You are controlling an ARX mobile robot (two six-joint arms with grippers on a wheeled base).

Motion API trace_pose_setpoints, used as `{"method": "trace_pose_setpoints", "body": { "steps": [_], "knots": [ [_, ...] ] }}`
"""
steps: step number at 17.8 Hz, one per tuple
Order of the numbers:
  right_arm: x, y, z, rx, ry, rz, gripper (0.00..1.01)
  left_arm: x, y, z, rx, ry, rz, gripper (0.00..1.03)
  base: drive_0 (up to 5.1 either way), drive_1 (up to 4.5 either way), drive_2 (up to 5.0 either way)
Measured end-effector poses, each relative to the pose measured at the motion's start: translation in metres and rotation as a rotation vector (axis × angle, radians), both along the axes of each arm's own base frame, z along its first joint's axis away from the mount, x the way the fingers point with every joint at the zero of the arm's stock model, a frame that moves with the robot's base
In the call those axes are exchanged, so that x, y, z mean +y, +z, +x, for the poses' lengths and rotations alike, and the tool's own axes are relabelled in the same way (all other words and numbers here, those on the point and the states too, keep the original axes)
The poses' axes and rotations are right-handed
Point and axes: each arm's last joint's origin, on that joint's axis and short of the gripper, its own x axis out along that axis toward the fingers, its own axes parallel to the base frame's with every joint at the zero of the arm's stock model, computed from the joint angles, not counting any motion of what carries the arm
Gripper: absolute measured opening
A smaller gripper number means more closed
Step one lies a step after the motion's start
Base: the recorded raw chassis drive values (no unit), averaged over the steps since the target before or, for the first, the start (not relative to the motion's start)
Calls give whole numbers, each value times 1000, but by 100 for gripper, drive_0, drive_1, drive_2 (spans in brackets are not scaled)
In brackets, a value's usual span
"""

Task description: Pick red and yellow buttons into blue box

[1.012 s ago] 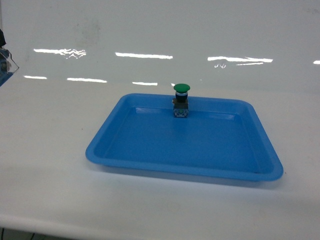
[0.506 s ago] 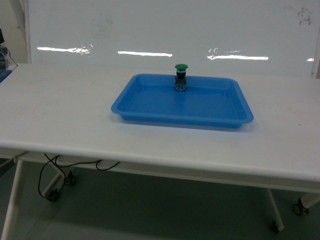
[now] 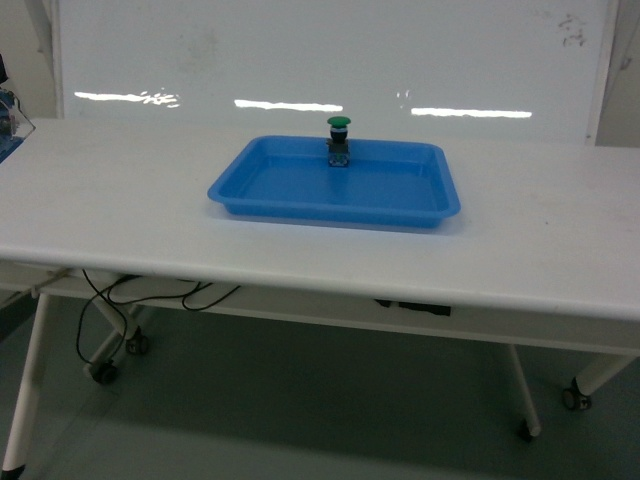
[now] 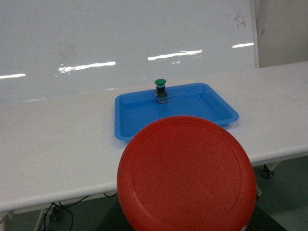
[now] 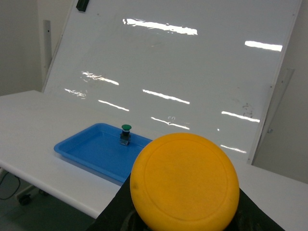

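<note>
The red button's cap (image 4: 186, 174) fills the lower left wrist view, held up in the air short of the table, facing the camera. My left gripper (image 4: 186, 226) is shut on it, fingers hidden behind the cap. The yellow button's cap (image 5: 185, 182) likewise fills the right wrist view, and my right gripper (image 5: 185, 225) is shut on it, with only dark gripper parts showing below. The blue box (image 3: 228, 190) is a shallow tray on the white table, well ahead of both grippers. Neither gripper shows in the head view.
A green-capped button (image 3: 339, 138) stands upright at the back edge of the blue box. The white table (image 3: 120, 220) has slanted wheeled legs and cables (image 3: 120, 310) hanging under its left side. A whiteboard (image 3: 330, 60) stands behind it.
The head view has pulled back from the table: the blue box and green button look smaller and farther, and the table's front edge, legs and floor have come into sight.
</note>
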Motion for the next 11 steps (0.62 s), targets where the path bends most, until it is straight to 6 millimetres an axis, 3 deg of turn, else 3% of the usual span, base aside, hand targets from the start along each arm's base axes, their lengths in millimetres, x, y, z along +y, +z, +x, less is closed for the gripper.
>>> {"method": "trace_pose_setpoints", "body": {
  "steps": [8, 11],
  "knots": [
    [0, 0, 0, 1, 0, 1, 27, 0, 0, 0, 3, 0, 1, 24, 477, -361, -79],
    [0, 0, 0, 0, 0, 0, 27, 0, 1, 0, -5, -1, -2, 24, 450, -224, -224]
  ]
}}
